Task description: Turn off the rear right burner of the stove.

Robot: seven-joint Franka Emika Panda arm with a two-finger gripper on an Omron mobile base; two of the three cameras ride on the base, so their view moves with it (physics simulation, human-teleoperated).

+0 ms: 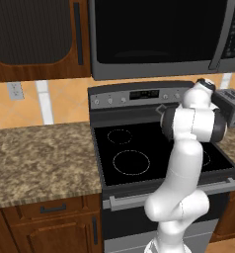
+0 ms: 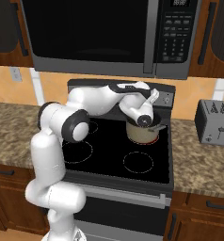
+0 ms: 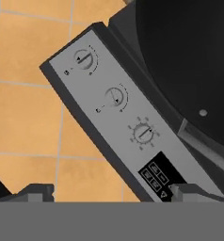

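Stove [image 1: 139, 170] of stainless steel stands between two stretches of speckled granite counter [image 1: 40, 158], under a black microwave [image 1: 159, 37]. Its flat top is glossy black glass marked with thin white dashed rings; in the left base view a small ring sits at the rear left and a larger one in front of it. A silver back panel [image 2: 166, 99] runs along the rear edge against the orange tiled wall [image 3: 24, 117]. In the hand view the panel crosses the picture on a slant and carries three round knobs in a row, the top knob [image 3: 84, 58], the middle knob [image 3: 115, 96] and the lower knob [image 3: 142, 133], with a dark block of small buttons just beyond the lower one. The rear right burner [image 2: 143, 140] lies at the back right of the glass, and a cream pot [image 2: 142, 132] stands on it, a reddish glow showing at the pot's base. The gripper [image 3: 114, 192] hangs near the right end of the panel, above the pot, its jaws spread wide and holding nothing. A silver toaster [image 2: 213, 121] stands on the counter to the right.
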